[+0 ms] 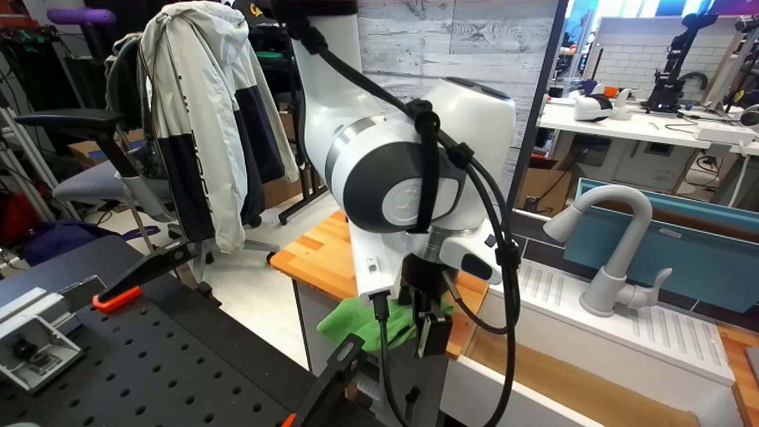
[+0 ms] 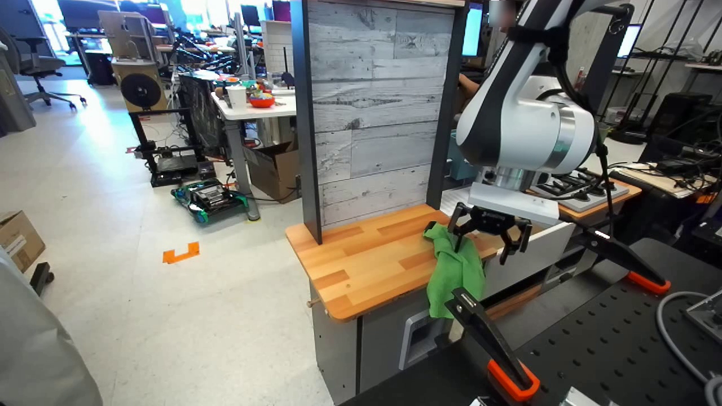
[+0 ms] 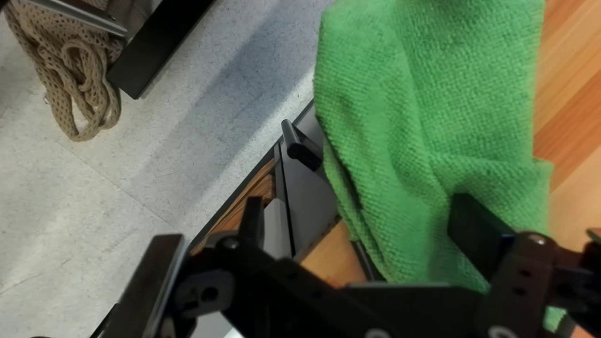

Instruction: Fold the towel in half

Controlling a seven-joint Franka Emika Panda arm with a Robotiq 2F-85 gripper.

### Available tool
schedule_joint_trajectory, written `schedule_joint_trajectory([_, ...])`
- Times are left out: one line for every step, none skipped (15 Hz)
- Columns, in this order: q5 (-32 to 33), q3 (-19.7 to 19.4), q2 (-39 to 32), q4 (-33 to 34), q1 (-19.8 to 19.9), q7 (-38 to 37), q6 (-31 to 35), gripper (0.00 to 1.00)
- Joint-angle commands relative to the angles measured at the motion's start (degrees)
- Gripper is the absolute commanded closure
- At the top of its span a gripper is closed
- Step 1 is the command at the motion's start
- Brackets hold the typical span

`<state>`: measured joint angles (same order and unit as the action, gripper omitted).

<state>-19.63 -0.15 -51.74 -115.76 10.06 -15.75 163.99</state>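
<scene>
The green towel is draped over the edge of the wooden bench; in an exterior view its upper end lies bunched on the top while the rest hangs in front of the grey cabinet, near the tip of an orange-handled black clamp. That angle also gives the gripper from the side, its fingers spread wide. The wrist view bears this out: one finger stands over the towel, the other past its edge, and whether the one over the towel touches it I cannot tell. The wrist view also brings out what the exterior views leave too small to read: a nubby weave, long creases and a lower layer showing under one side. Beyond, beige netting shows against the pale floor. In an exterior view the Franka arm hides part of the towel and the fingers show edge-on, their gap unreadable; here, though, a grey gooseneck faucet stands in plain sight by the white sink, and a hooded jacket hangs over an office chair. Orange tape on the floor and a grey cooktop show in an exterior view.
</scene>
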Motion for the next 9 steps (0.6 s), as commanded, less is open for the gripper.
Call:
schedule_joint_trajectory([-0.52, 0.69, 0.66, 1.04, 0.33, 0.5, -1.06, 0.0])
schedule_joint_trajectory([-0.64, 0.98, 1.19, 0.92, 0.51, 0.63, -1.07, 0.0])
schedule_joint_trajectory([-0.71, 1.17, 1.68, 0.8, 0.58, 0.71, -1.01, 0.0])
schedule_joint_trajectory([-0.77, 1.39, 2.4, 0.45, 0.69, 0.84, -1.14, 0.0])
schedule_joint_trajectory([-0.85, 1.68, 3.57, -0.36, 0.81, 1.04, -1.15, 0.0])
schedule_joint_trajectory([-0.78, 1.86, 4.72, -1.19, 0.82, 1.29, -1.3, 0.0])
schedule_joint_trajectory([-0.53, 1.72, 5.98, -2.03, 0.53, 1.38, -1.77, 0.0])
schedule_joint_trajectory([-0.49, 1.92, 7.62, -3.31, 0.51, 1.76, -1.62, 0.0])
schedule_joint_trajectory([-0.47, 2.15, 9.19, -4.36, 0.59, 2.21, -1.7, 0.0])
